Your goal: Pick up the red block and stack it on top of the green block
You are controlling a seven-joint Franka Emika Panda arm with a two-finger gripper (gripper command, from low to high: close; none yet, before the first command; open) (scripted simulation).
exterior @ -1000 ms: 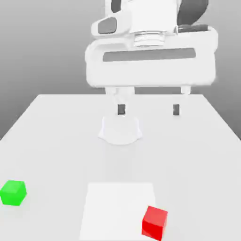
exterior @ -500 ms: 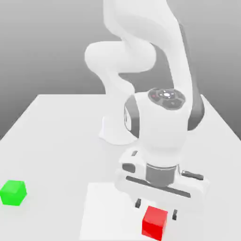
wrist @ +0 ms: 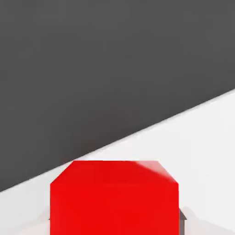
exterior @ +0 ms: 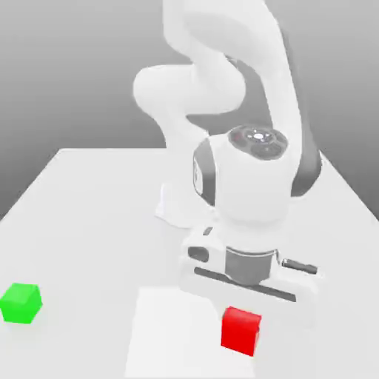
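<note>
Under hand (exterior: 243, 320) | red block (exterior: 240, 330) gripped | green block (exterior: 21, 303) apart

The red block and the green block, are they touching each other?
Apart. The exterior view shows the red block under the gripper, and bare table separates it from the green block.

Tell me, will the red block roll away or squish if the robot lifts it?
Probably not. The red block has flat faces and straight edges, so it should sit still or slide rather than roll. It keeps its crisp cube shape in the hand view, so it looks stiff. Its smooth sides might be a little slippery.
</note>
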